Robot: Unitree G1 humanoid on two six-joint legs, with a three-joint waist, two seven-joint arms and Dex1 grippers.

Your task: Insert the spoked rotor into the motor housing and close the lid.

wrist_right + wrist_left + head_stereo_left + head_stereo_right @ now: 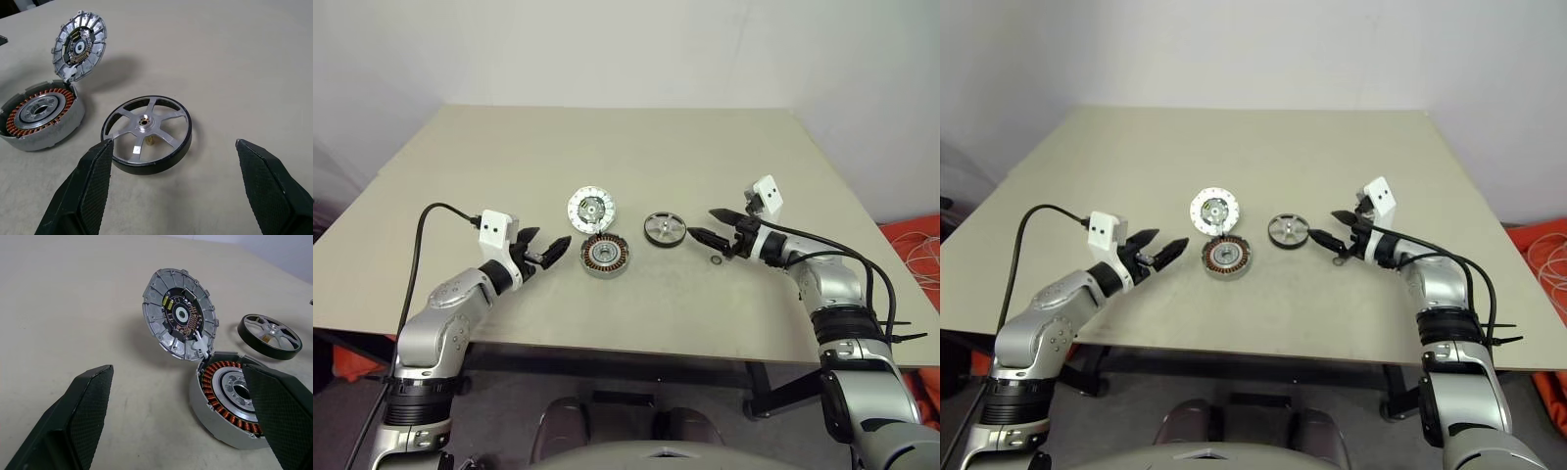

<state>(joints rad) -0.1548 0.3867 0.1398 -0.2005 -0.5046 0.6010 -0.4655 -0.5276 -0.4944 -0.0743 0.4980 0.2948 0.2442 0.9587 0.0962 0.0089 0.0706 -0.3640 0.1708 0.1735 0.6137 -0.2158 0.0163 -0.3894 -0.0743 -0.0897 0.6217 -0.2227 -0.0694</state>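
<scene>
My fingers [83, 416] look like matt black plastic with a fine woven, carbon-like texture. The table [607, 137] is smooth, matt beige. The motor housing [230, 406] is dull cast grey metal ringed with glossy copper windings. The lid [179, 313] is ribbed silvery metal. The spoked rotor [146, 134] has brushed silver spokes and a smooth black rim.

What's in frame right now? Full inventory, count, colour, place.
table: 1, beige, under everything.
motor housing: 1, silver-grey with copper windings, table centre, open.
lid: 1, silver-white, hinged up at the housing's far edge.
spoked rotor: 1, black rim and silver spokes, flat on the table right of the housing.
small ring: 1, dark, on the table near the right gripper.
left gripper: 1, black fingers, open, left of the housing.
right gripper: 1, black fingers, open, right of the rotor.
</scene>
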